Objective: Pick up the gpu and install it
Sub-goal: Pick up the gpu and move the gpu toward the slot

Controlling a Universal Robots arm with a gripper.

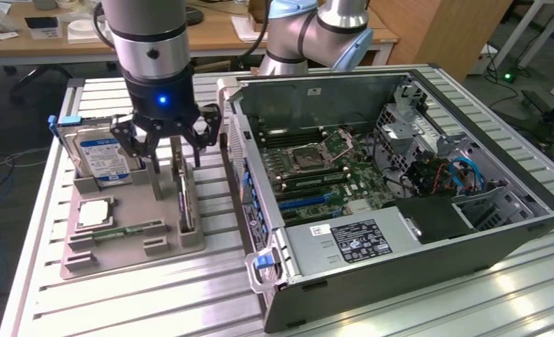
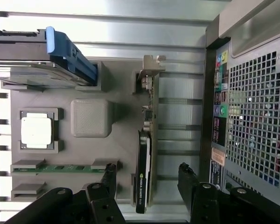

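Observation:
The gpu [image 1: 185,200] is a thin dark card with a silver bracket. It stands on edge in a slot of the grey holder tray [image 1: 117,256], to the exterior view's left of the open computer case [image 1: 427,232]. My gripper [image 1: 169,156] hangs open just above the card's far end. In the wrist view the gpu [image 2: 147,140] runs between my two black fingers [image 2: 109,173], one on each side and both clear of it. My gripper [image 2: 148,175] holds nothing.
The tray [image 2: 91,119] also holds a hard drive with a blue label [image 1: 103,156], a silver processor [image 1: 94,210] and a green memory stick [image 1: 127,230]. The case's motherboard [image 1: 314,168] lies exposed. A second arm [image 1: 314,31] stands behind the case.

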